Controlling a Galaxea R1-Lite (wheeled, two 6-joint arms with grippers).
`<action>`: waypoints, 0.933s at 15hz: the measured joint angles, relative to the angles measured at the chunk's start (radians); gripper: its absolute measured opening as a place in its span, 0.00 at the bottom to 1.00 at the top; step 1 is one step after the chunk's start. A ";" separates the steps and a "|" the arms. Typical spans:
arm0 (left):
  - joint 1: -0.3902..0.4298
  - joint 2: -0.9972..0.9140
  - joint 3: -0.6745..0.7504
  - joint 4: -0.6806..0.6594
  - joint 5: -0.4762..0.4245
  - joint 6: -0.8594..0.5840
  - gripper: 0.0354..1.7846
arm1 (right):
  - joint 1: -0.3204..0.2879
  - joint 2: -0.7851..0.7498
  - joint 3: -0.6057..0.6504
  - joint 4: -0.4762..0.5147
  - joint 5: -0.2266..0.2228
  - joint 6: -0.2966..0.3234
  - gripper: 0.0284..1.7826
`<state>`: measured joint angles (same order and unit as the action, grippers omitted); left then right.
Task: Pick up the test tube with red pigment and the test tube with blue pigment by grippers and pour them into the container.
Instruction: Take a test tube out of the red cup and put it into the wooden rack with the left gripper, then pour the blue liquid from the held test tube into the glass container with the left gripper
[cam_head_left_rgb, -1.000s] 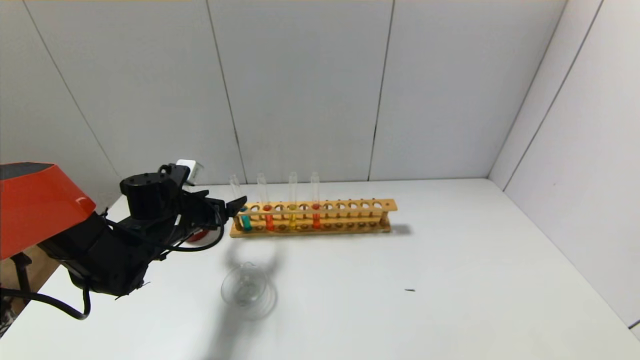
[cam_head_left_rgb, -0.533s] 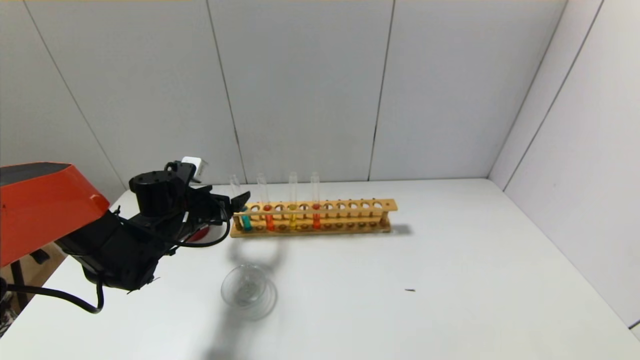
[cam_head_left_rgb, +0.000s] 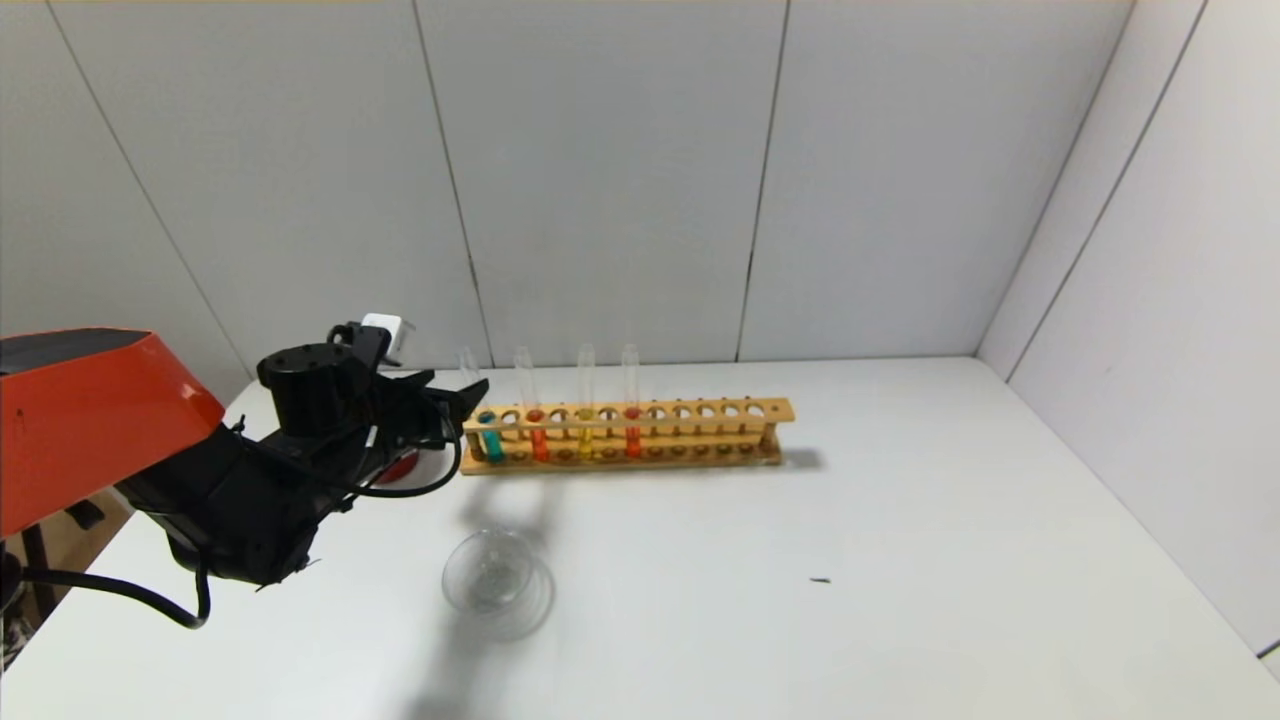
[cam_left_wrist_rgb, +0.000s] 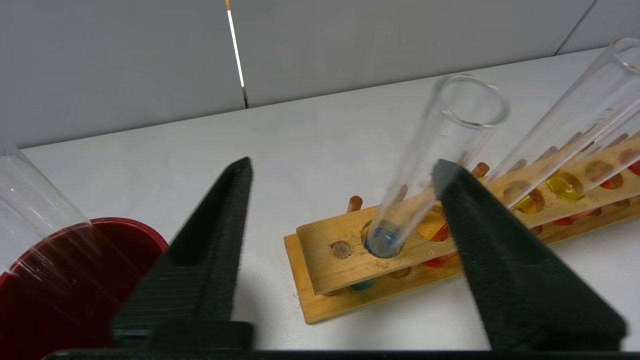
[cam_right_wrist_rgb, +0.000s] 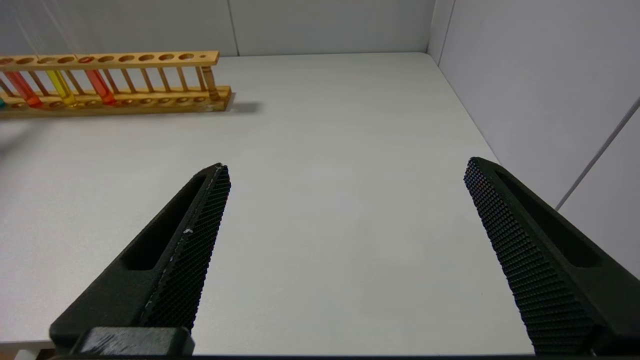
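The test tube with blue pigment (cam_head_left_rgb: 490, 437) stands in the end hole of the wooden rack (cam_head_left_rgb: 700, 412). Two orange-red tubes (cam_head_left_rgb: 538, 432) (cam_head_left_rgb: 632, 430) stand further along the rack, with a yellow one (cam_head_left_rgb: 585, 432) between them. My left gripper (cam_head_left_rgb: 458, 395) is open at the rack's left end. In the left wrist view the blue tube's clear upper part (cam_left_wrist_rgb: 440, 145) rises between the left gripper's (cam_left_wrist_rgb: 344, 167) fingers, close against one finger (cam_left_wrist_rgb: 480, 235) and far from the other. The container (cam_head_left_rgb: 497, 585) sits empty in front of the rack. My right gripper (cam_right_wrist_rgb: 345, 167) hangs open over bare table.
A dark red cup (cam_left_wrist_rgb: 75, 280) sits beside the rack's left end, behind my left arm (cam_head_left_rgb: 230, 490), with a clear glass tube (cam_left_wrist_rgb: 35, 200) rising over it. White walls close the table at the back and right.
My left arm has pushed toward the rack's left end, so its fingers now flank the blue tube's upper part. The tubes and dish have not moved.
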<state>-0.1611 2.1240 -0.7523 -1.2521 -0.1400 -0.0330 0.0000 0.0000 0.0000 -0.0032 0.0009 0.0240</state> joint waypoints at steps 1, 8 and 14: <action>0.000 0.000 0.001 -0.003 0.000 0.000 0.55 | 0.000 0.000 0.000 0.000 0.000 0.000 0.96; -0.001 -0.003 0.004 -0.013 -0.002 -0.001 0.16 | 0.000 0.000 0.000 0.000 0.000 0.000 0.96; -0.003 -0.011 0.003 -0.009 -0.002 0.002 0.16 | 0.000 0.000 0.000 0.000 0.000 0.000 0.96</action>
<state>-0.1640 2.1130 -0.7489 -1.2613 -0.1419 -0.0306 0.0000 0.0000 0.0000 -0.0028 0.0009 0.0240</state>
